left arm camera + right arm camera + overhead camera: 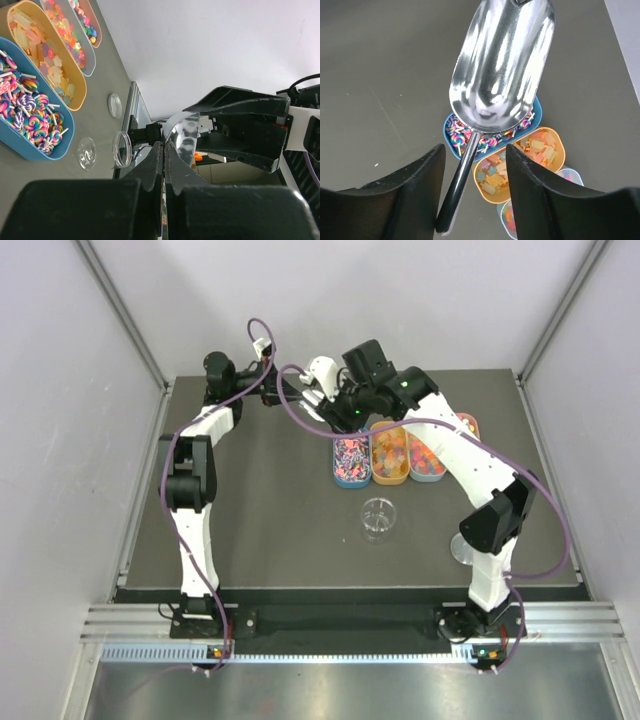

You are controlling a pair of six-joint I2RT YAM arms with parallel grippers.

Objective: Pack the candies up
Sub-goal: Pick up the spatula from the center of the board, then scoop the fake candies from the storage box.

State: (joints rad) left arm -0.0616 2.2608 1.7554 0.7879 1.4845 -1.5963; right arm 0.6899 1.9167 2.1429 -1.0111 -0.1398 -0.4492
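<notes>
Scoop point(500, 65) hangs behind and left of the candies point(540, 147) — open table point(270, 510) left of the jar point(379, 517)

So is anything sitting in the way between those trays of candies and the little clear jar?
Nothing visible does. Only dark tabletop lies between the candies and the clear jar. The empty scoop hangs in the air on the candies' far side, off that path.

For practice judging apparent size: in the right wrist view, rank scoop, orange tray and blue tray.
1. The scoop, though nearness to the camera enlarges it.
2. The orange tray and blue tray: unranked, since the scoop hides much of the blue one.
</notes>
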